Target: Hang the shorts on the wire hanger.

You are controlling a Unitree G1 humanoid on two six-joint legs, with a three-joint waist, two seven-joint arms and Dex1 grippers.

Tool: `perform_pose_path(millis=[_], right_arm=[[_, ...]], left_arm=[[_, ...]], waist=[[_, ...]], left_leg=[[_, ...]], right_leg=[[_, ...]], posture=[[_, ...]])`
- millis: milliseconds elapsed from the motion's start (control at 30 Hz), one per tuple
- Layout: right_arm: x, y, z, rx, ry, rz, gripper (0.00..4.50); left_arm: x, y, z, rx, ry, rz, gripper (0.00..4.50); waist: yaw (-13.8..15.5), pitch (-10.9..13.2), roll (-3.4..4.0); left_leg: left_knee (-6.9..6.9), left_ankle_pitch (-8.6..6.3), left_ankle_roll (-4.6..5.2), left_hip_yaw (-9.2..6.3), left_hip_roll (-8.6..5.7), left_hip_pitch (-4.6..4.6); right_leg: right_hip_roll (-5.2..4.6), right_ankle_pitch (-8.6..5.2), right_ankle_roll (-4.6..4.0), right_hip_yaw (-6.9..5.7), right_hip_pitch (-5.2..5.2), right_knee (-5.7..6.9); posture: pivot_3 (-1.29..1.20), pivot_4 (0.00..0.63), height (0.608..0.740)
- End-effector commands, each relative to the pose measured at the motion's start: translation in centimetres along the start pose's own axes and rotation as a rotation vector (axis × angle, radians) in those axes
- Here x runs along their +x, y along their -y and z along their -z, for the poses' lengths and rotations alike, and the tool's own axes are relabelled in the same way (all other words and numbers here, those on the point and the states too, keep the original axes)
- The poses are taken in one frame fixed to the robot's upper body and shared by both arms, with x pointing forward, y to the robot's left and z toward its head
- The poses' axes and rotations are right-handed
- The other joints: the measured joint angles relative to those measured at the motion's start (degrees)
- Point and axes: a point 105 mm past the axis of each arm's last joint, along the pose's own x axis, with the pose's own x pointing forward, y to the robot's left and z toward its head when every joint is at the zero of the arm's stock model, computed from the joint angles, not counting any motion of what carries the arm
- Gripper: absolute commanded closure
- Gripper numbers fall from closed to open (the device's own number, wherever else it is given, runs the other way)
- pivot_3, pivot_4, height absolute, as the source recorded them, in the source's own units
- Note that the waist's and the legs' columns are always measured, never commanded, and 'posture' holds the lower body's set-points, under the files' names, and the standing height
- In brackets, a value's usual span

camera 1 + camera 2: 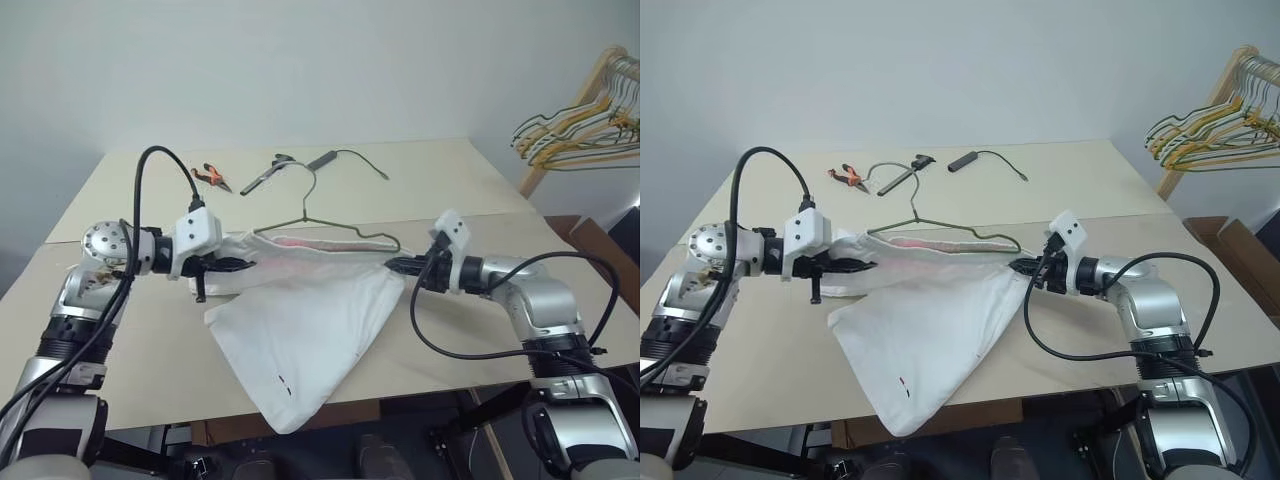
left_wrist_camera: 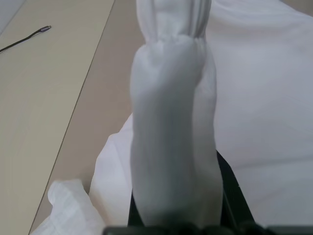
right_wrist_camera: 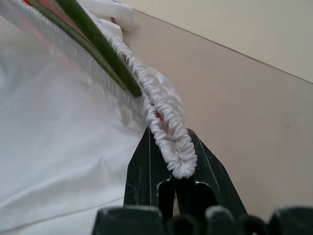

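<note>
Both arms are up over the table (image 1: 120,360) and the shorts (image 1: 300,330) are strung between them. The left gripper (image 1: 228,265) is clamped on one end of the waistband, cloth bunched thick around its fingers (image 2: 234,196) in the left wrist view. The right gripper (image 1: 402,267) is pinched tight on the other end; up close, the gathered elastic loops right between its two black fingers (image 3: 142,171).

The waistband runs taut, roughly level, from one gripper to the other, showing a faint reddish patch inside. Below it the white cloth hangs and drapes down in a triangle, its lowest corner spilling over the near edge of the table. There's a tiny dark mark near that low hem.

And the hanger (image 1: 335,228): thin olive-grey wire, hook pointing away towards the far side of the table, its shoulders lying right along the waistband. In the right wrist view the green wire (image 3: 98,44) ends between the two elastic edges, just short of the pinched end. Whether the wire is inside the shorts or merely lying on them, I can't tell from here.

Further back on the table: orange-handled pliers (image 1: 212,176), a dark tool (image 1: 268,175), and a black cable (image 1: 350,157). Off to the right, a wooden rack (image 1: 590,110) holds bunched hangers.
</note>
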Motion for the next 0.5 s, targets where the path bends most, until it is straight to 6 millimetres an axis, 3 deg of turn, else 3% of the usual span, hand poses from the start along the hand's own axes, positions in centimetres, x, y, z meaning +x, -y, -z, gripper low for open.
perform_pose_path(millis=[33, 500], right_arm=[[-0.9, 0.7, -1.3, -0.043, 0.020, 0.027, 4.48], [-1.2, 1.0, -1.2, -0.047, 0.004, 0.024, 4.48]], left_arm=[[-1.7, -1.1, -1.6, -0.007, 0.079, -0.071, 4.50], [-2.0, -0.2, -0.6, 0.012, 0.028, -0.021, 4.50]], waist=[[0.0, 0.0, 0.00], [0.1, 0.0, 0.00]], left_leg=[[0.00, 0.00, 0.00, 0.00, 0.00, -0.01], [0.00, 0.00, 0.00, 0.01, 0.00, 0.01]], right_leg=[[0.00, 0.00, 0.00, 0.00, 0.00, 0.00], [0.00, 0.00, 0.00, 0.00, 0.01, 0.01]], posture=[[-0.02, 0.000, 0.740], [-0.02, 0.000, 0.740]])
